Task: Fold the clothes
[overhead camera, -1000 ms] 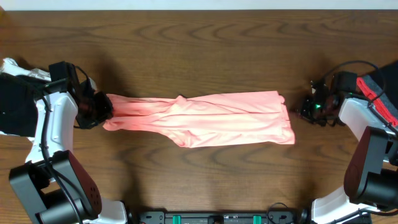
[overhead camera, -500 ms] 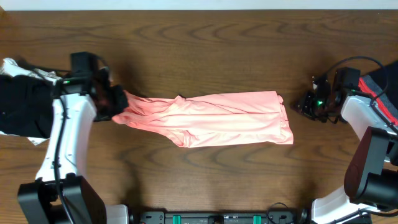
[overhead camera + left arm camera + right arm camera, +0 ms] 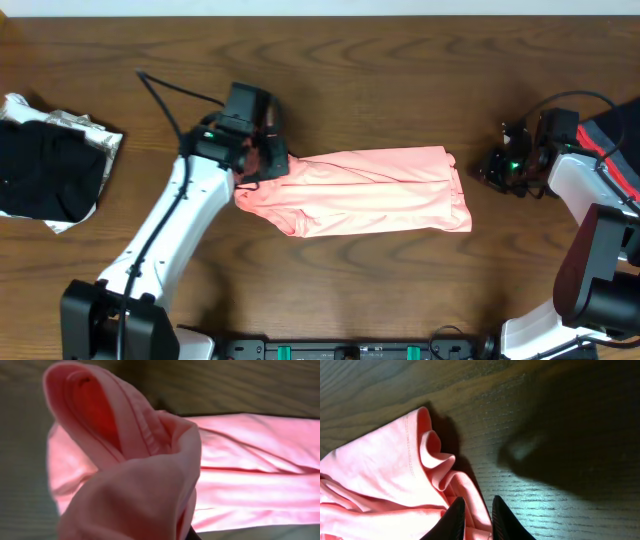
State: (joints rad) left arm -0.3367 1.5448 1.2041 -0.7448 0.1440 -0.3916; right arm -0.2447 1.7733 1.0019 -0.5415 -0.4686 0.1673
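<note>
No readable text, labels, brands or numbers in any view; the pink T-shirt (image 3: 370, 190) shows only plain fabric; no lettering is visible on it in the overhead or either wrist view.

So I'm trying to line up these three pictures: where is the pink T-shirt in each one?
Overhead: the pink T-shirt lies across the table's middle.
Left wrist: it fills the frame, bunched up close.
Right wrist: its edge sits lower left.
Shared landmark: the dark wooden table.
</note>
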